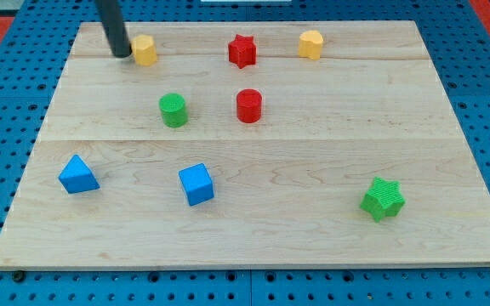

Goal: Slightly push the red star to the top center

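Standing at the wooden board's [449,102] top left, touching the yellow block [145,50], my tip [122,54], a bare rod with no jaws to report, has the red star-shaped block [242,51] well apart toward the view's right, already near top centre.

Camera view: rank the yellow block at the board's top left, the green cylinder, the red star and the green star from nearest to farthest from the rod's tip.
From my tip:
1. Yellow block, right beside it at the view's top left.
2. Green cylinder, below and to the right.
3. Red star, top centre.
4. Green star, bottom right.
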You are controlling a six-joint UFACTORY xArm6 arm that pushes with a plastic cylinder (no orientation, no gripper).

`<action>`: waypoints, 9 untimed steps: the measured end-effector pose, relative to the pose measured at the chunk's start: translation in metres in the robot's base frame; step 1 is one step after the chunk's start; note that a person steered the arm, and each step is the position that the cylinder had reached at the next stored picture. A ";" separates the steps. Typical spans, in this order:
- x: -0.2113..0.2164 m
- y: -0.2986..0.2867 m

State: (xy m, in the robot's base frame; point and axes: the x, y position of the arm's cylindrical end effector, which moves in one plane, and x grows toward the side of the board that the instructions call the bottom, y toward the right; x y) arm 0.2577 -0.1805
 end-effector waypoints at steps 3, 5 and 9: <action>0.036 0.046; 0.069 0.142; 0.033 0.162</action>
State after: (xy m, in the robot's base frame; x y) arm 0.2911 -0.0188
